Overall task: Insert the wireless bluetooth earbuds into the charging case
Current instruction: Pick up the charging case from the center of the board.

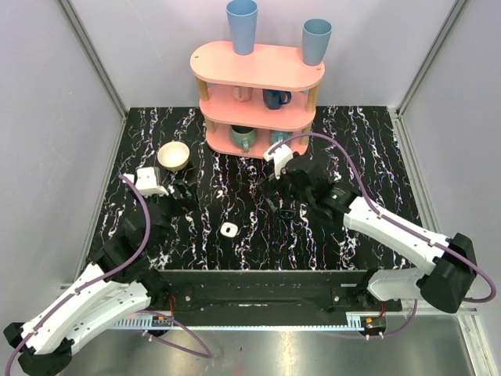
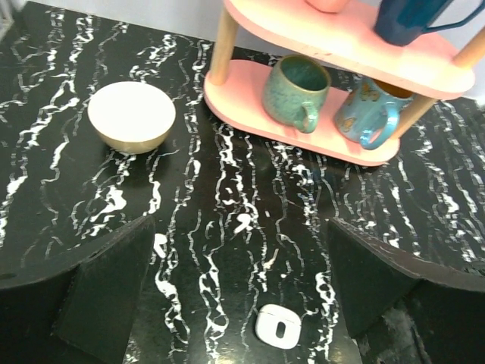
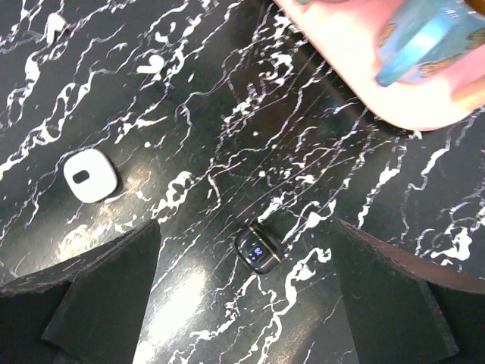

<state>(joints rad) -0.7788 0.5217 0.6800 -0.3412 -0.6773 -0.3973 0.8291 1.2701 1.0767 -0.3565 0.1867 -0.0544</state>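
left gripper [image 2: 239, 292]: fingers spread wide, nothing in them; hovers over the table left of centre

white specks [image 1: 221, 193]: two bright blobs far of the case; could be buds, could be marble

case [image 1: 228, 229]: lies flat mid-table on the near side, between the arms; nobody touching it

right gripper [image 3: 250, 296]: wide open too, empty; sits right above a small dark gadget [image 3: 259, 250] with a lit spot

doing it well: my guess is a bud gets picked next; come straight down, pinch it across its narrow sides, don't nudge the case; the free arm could steady the case for seating

hard to make out: buds get lost in the white veins; can't tell if the case lid is open; no clue what the dark gadget is; fingertips cut off in both wrist views
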